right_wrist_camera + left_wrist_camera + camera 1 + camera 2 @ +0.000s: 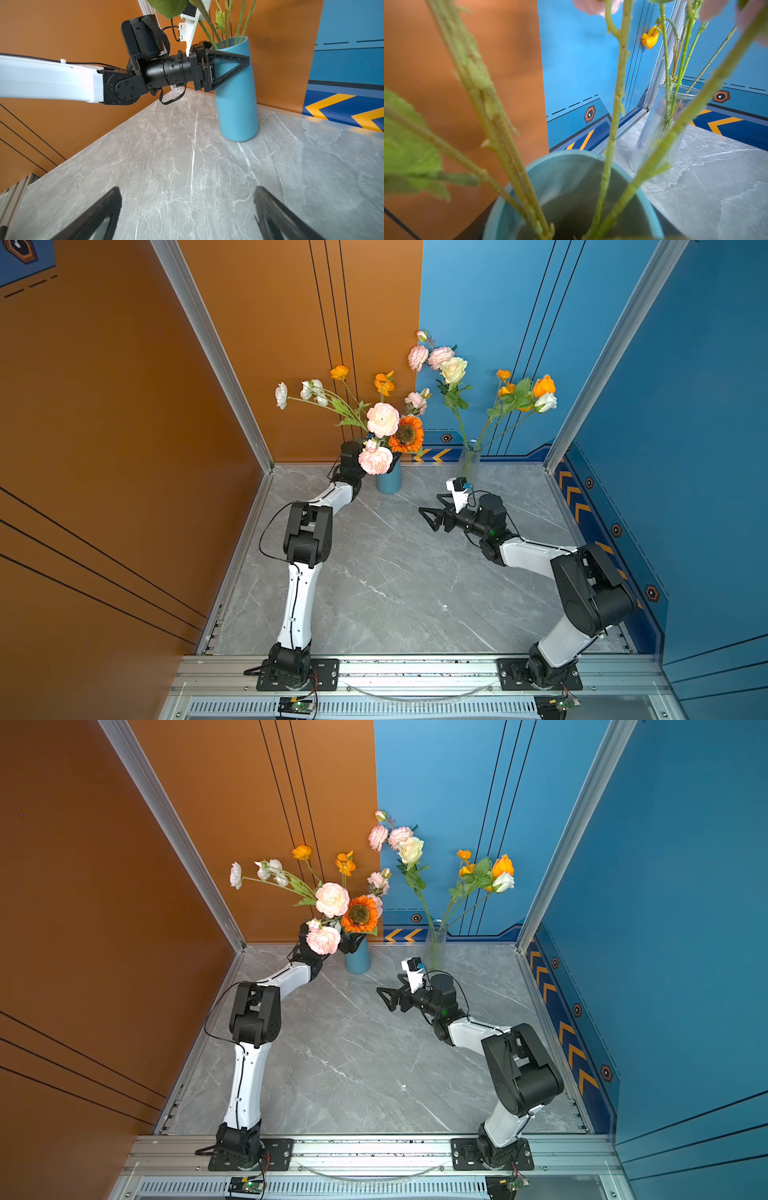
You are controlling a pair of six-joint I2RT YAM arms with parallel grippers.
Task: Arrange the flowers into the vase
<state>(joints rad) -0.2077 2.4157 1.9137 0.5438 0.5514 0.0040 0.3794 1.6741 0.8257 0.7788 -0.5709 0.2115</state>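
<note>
grey marble tabletop (pixel 395 572) meets orange wall (pixel 104 406) and blue wall (pixel 478 302).

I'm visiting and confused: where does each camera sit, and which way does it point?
Top views: high in front, looking down on the table; left arm and right arm show whole.
Left wrist: on the left arm, looking into the blue vase past flower stems; the left fingers show at the bottom, on both sides of the vase.
Right wrist: low over the table, facing the blue vase; shows the open right fingers and the left fingers clasping it.
All views share the blue vase.
</note>
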